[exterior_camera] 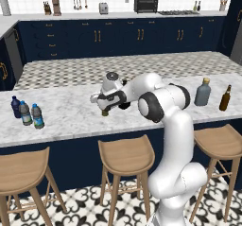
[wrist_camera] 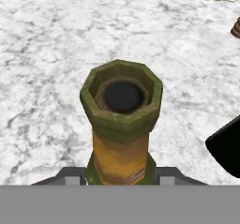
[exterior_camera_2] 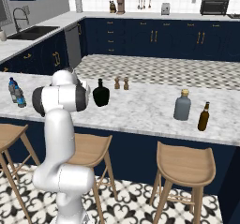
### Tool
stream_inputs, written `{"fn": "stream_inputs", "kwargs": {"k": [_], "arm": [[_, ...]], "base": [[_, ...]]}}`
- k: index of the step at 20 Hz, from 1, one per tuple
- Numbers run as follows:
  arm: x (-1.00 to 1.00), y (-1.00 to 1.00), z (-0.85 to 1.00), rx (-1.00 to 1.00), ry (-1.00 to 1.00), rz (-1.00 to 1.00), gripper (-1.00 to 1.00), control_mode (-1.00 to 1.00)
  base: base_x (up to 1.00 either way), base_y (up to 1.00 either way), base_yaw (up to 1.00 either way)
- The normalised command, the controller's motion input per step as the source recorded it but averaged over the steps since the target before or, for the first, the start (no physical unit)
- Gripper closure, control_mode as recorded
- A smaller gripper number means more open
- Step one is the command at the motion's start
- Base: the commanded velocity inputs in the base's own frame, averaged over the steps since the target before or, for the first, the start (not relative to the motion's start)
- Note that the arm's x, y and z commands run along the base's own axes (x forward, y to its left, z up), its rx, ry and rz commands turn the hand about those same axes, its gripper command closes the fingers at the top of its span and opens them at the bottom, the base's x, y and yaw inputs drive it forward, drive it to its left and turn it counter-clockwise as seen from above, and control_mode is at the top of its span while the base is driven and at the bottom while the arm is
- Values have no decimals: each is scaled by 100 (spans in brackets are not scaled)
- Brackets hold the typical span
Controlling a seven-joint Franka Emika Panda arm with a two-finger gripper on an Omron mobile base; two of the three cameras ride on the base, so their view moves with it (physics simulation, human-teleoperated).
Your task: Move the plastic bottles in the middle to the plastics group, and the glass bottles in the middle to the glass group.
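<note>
The slender olive-green bottle [wrist_camera: 121, 124] with its yellowish label stands upright on the marble counter, its open mouth facing the hand camera. My gripper [wrist_camera: 121, 177] reaches down over it, and both fingertips [wrist_camera: 70, 177] press against the sides of its neck. In the left base view the gripper [exterior_camera: 106, 108] hangs over mid-counter, with the bottle's base just below the hand. The squat black bottle [exterior_camera_2: 101, 94] stands close to its right [wrist_camera: 227, 148]. The plastics group [exterior_camera: 26, 111] is at the far left, the glass group [exterior_camera: 203, 92] at the right.
Two small brown shakers [exterior_camera_2: 121, 83] stand behind the black bottle. The glass group is a grey-blue bottle [exterior_camera_2: 182, 105] and a dark-brown bottle [exterior_camera_2: 203, 116]. Three wooden stools [exterior_camera: 125, 155] line the counter's near edge.
</note>
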Motion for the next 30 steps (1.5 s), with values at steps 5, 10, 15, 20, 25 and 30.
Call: {"fn": "stream_inputs", "kwargs": {"k": [5,10,15,20,25,30], "arm": [[-30,-2,23,0,-3,0,100,-100],[-76,-33,48,1,-5,0,100,-100],[-80,-66,14,0,0,-2,100,-100],[-29,-84,20,0,0,-5,100,-100],[-2,-99,38,0,1,-5,100,-100],[-2,-100,9,0,0,-9,100,-100]], "base": [[0,0,0],[0,0,0],[0,0,0],[0,0,0],[0,0,0],[0,0,0]]}}
